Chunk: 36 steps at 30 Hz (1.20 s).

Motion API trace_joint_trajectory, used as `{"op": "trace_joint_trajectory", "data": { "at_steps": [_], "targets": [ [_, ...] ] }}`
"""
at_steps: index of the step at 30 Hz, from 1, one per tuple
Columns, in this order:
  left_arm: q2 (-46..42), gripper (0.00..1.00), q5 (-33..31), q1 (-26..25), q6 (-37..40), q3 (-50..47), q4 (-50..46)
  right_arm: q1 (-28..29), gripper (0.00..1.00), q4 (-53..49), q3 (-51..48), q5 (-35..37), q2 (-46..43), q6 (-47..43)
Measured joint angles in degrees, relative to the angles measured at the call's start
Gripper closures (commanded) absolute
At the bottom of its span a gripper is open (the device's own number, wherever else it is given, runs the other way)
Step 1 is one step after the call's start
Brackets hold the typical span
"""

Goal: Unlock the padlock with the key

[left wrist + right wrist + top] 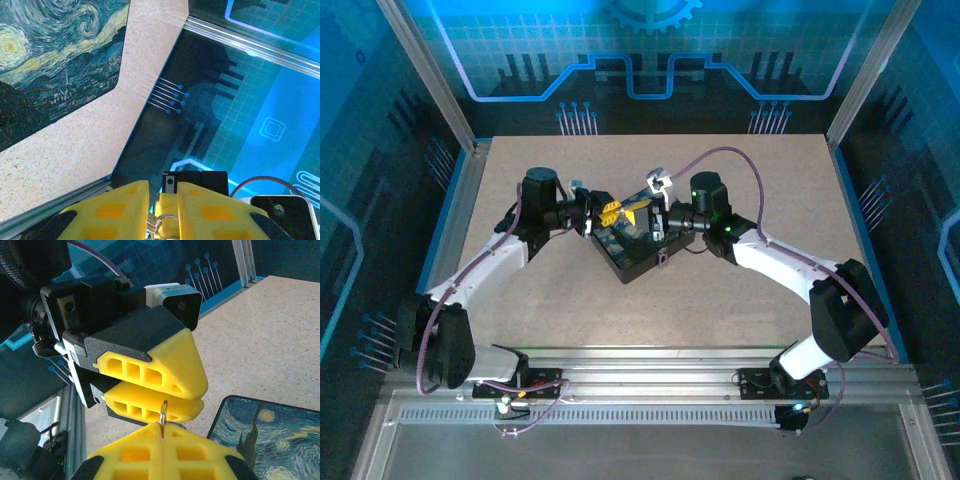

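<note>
Top view, arms: the left gripper (603, 213) and the right gripper (642, 215) reach in from either side and meet tip to tip over the middle of the table (740, 320).
Top view, box: a dark box (638, 262) sits right under them, turned cornerwise to the table's edge. Its swirly blue painted lid (618, 240) is on, so I can't see what is inside.
Left wrist view, gripper: the left gripper's two yellow fingers (115, 212) stand close, with only a narrow slot between them.
Left wrist view, key: the key (162, 222), a small bit of silvery metal, sits in that slot. I cannot tell whether the fingers actually pinch it.
Left wrist view, box: the painted lid lies flat at the upper left, with speckled table beside it.
Right wrist view, gripper: the right gripper's yellow fingers (130, 455) are pressed together and clamped on the key. Its thin blade stands up out of the seam.
Right wrist view, other gripper: the left gripper's fingers lie one over the other just past the blade, nearly together. The blade's top crosses the lower one.
Right wrist view, box: a corner of the painted lid shows at the lower right.
</note>
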Motion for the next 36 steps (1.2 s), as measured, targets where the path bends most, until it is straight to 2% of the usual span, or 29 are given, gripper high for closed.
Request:
{"op": "trace_joint_trajectory", "data": {
  "at_steps": [12,16,19,23,29,32,36],
  "targets": [
    [0.0,0.89,-1.1,0.1,0.0,0.0,-1.1,2.1,1.0,-1.6,1.0,2.6,0.3,-4.4],
    [0.0,0.99,-1.7,0.3,0.0,0.0,-1.1,3.6,1.0,-4.2,1.6,3.9,0.5,-7.0],
    [0.0,1.0,-2.0,0.3,0.0,0.0,-1.6,4.1,0.99,-4.8,1.8,4.6,0.6,-8.0],
    [0.0,1.0,-2.4,0.3,0.5,0.0,-2.9,4.1,0.86,-5.6,1.8,4.7,0.6,-9.1],
    [0.0,1.0,-4.2,0.0,5.7,1.9,-9.6,1.7,0.7,-7.1,1.7,3.7,0.0,-9.2],
    [0.0,1.0,-6.0,-0.5,8.6,3.5,-13.2,0.3,0.65,-7.2,1.7,3.7,-1.2,-8.3],
    [0.0,1.0,-7.9,-1.5,11.2,5.0,-15.8,1.2,0.62,-9.1,3.5,4.0,-1.4,-7.8]
  ]
}}
